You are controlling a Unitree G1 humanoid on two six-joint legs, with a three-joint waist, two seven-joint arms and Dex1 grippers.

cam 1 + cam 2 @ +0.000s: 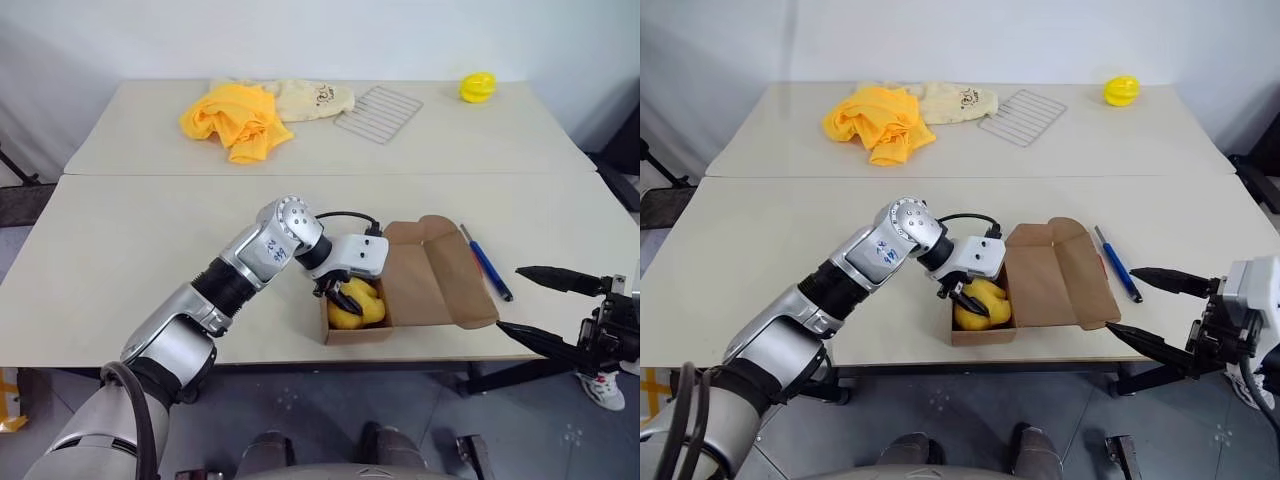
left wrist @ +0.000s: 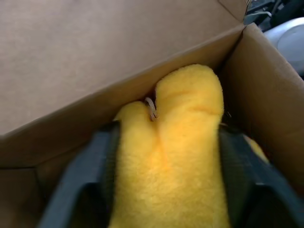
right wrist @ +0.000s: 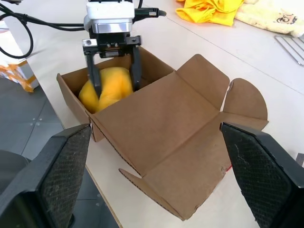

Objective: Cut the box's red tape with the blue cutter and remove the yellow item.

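Your near table (image 1: pixel 120 260) carries the open box (image 1: pixel 440 280) at its front edge, lid folded flat toward the blue cutter (image 1: pixel 487 263) lying just beside it; a second table behind holds an orange cloth (image 1: pixel 235 120), a cream bag (image 1: pixel 315 98), a wire rack (image 1: pixel 378 112) and a lemon-yellow round object (image 1: pixel 477 87). Your left arm reaches across and angles down into the box, and the left gripper (image 3: pixel 114 78) has a finger (image 2: pixel 90 175) pressed on each side of the plush yellow item (image 2: pixel 171 166) lying inside. Your right gripper (image 1: pixel 540 305) hangs off the table's front right edge, jaws spread wide, holding nothing, apart from box and cutter.
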